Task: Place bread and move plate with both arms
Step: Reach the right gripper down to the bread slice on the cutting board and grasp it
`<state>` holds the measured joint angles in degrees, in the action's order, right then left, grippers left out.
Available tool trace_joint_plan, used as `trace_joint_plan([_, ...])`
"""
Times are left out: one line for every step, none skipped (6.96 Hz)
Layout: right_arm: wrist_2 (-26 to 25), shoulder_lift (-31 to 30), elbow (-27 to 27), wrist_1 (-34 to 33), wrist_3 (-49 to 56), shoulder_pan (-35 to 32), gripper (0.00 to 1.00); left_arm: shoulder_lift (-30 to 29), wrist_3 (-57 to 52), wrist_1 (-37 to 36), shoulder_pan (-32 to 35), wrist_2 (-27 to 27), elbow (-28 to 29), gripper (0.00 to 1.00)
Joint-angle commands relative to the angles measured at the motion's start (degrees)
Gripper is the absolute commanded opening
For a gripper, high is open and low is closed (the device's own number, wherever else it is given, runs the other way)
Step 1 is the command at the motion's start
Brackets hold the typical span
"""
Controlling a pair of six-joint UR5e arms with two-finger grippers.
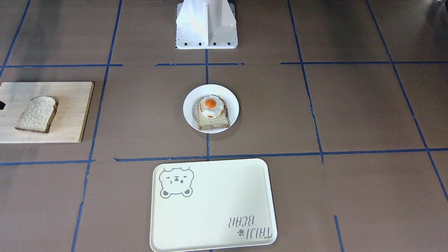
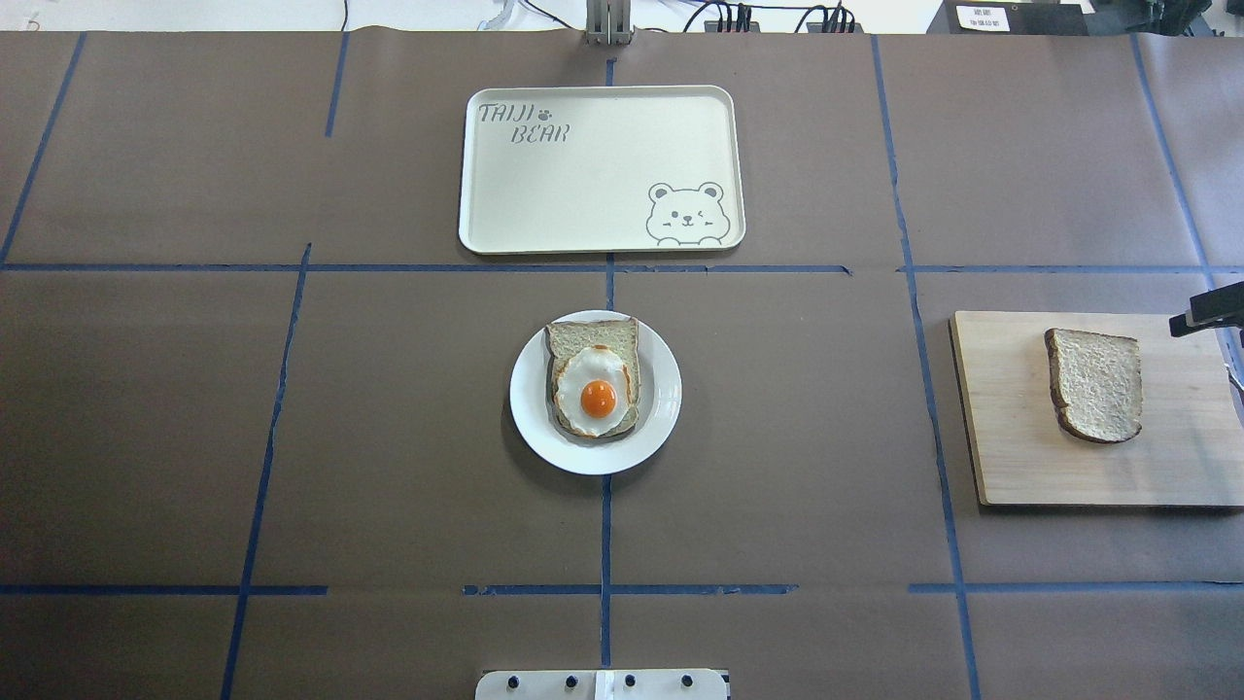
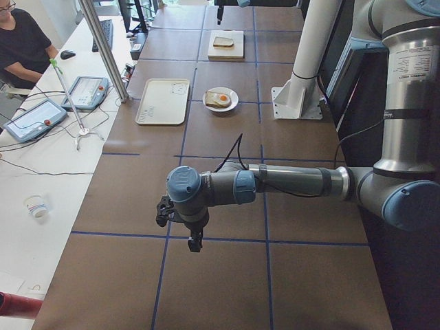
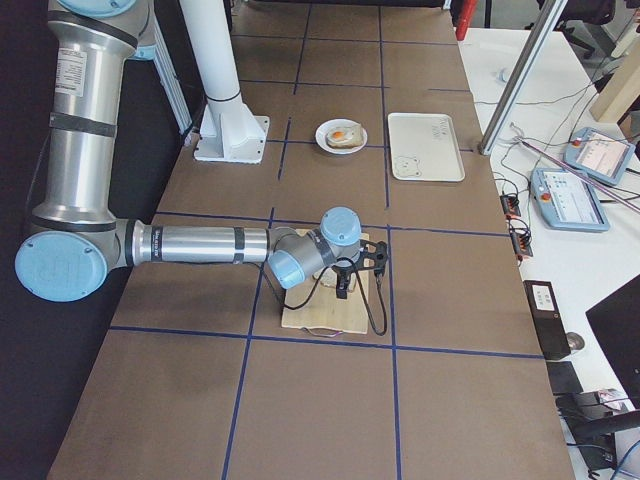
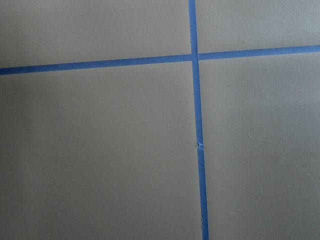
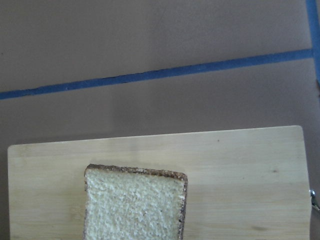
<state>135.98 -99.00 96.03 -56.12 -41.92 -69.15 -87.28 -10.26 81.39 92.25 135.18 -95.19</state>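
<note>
The plain bread slice (image 1: 36, 114) lies flat on a wooden cutting board (image 1: 73, 112) at the table's right end, seen too in the overhead view (image 2: 1096, 384) and the right wrist view (image 6: 135, 205). The small white plate (image 1: 189, 108) sits mid-table and holds an egg-topped slice (image 1: 211, 112). My right gripper (image 4: 343, 287) hovers over the board; only a black edge of it shows in the overhead view (image 2: 1205, 317), but it is open. My left gripper (image 3: 196, 244) hangs over bare table far to the left; it is open.
A cream bear tray (image 2: 603, 185) lies just beyond the plate, on the operators' side. The white base pedestal (image 1: 206, 26) stands on the robot's side. Blue tape lines cross the brown table cover. Operators' desks with pendants stand past the far edge.
</note>
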Motion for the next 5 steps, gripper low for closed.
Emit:
trace_joint_plan([-1.07,0.65,-2.32,0.31,-1.41,3.48,0.98,0.0,-0.03,0.0,0.03,0.0,0.0,1.0])
trace_joint_plan([-1.07,1.17,-2.6,0.31,-1.41,4.19,0.97,0.0,-0.03,0.0,0.03,0.0,0.0,1.0])
trace_joint_plan([-1.16,1.27,-2.86,0.31,-1.41,5.5,0.95,-0.09,-0.03,0.0,-0.05,0.0,0.09,1.0])
trace_joint_plan([-1.07,1.35,-3.3,0.31,-1.41,5.86,0.87,-0.09,-0.03,0.0,-0.05,0.0,0.09,1.0])
trace_joint_plan([-1.16,1.35,-3.74,0.31,-1.41,6.48,0.8,-0.09,-0.03,0.0,-0.05,0.0,0.09,1.0])
